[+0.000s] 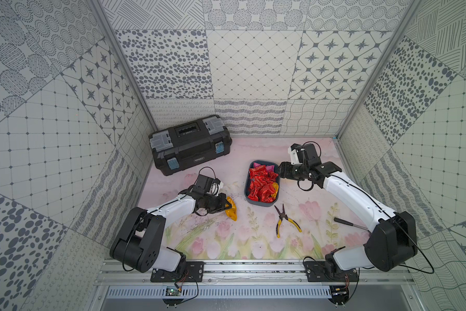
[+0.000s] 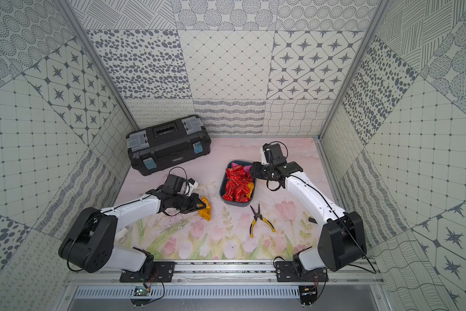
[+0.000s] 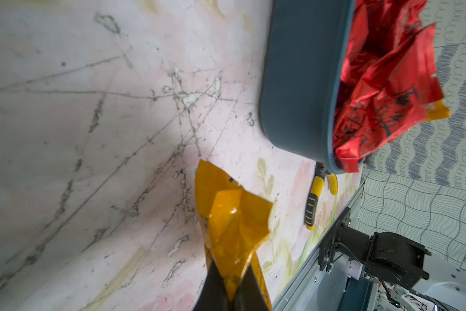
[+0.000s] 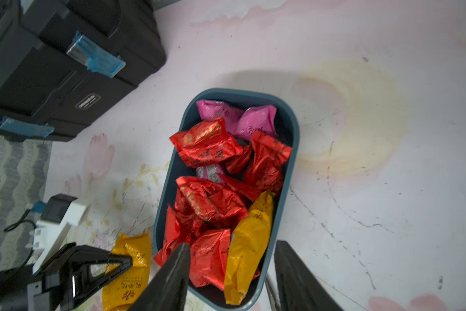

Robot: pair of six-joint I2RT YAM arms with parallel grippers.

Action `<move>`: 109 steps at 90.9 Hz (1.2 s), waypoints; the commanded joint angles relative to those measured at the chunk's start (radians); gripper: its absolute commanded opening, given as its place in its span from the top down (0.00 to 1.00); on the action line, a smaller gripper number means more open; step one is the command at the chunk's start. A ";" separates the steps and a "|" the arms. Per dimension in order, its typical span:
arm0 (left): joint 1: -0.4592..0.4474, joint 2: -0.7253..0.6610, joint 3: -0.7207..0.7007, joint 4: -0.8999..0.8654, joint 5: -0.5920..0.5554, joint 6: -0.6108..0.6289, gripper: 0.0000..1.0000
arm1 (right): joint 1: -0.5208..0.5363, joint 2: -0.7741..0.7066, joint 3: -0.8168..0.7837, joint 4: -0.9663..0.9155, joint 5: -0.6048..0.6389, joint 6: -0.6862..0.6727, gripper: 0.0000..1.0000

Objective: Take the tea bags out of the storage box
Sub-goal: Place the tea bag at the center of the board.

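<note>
Mostly, the tea bags lie heaped in the storage box, which stands on the worktop. There are many red ones, two pink at one end and one yellow along a wall. One yellow tea bag is out, near the box, clamped at one end between the left fingers; whether it touches the worktop cannot be told. The right fingers stand apart by the box's rim, empty. Judged from this, the task has barely begun: one bag is out but not released, and nearly all are left inside. Yellow-handled pliers lie near the box, and a black toolbox sits well apart behind it.
</note>
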 commanded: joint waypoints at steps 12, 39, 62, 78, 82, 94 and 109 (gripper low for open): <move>0.007 -0.013 0.008 -0.103 -0.235 0.062 0.81 | 0.073 -0.043 -0.072 0.081 -0.069 -0.010 0.44; 0.007 -0.151 0.043 -0.219 -0.448 0.089 0.51 | 0.093 -0.046 -0.085 0.073 -0.059 -0.019 0.43; -0.008 -0.359 0.081 -0.235 -0.449 0.086 0.48 | 0.094 -0.063 -0.104 0.005 0.060 -0.062 0.39; -0.023 -0.388 0.078 -0.125 -0.242 0.009 0.48 | 0.092 -0.069 -0.115 -0.019 0.083 -0.061 0.34; -0.030 -0.382 0.074 -0.104 -0.209 -0.012 0.48 | 0.092 -0.060 -0.114 -0.025 0.082 -0.052 0.34; -0.067 -0.361 0.066 -0.025 -0.161 -0.065 0.48 | 0.093 -0.036 -0.109 -0.028 0.089 0.021 0.36; -0.118 -0.324 0.067 0.016 -0.175 -0.086 0.49 | 0.133 0.024 -0.043 -0.021 0.089 0.042 0.41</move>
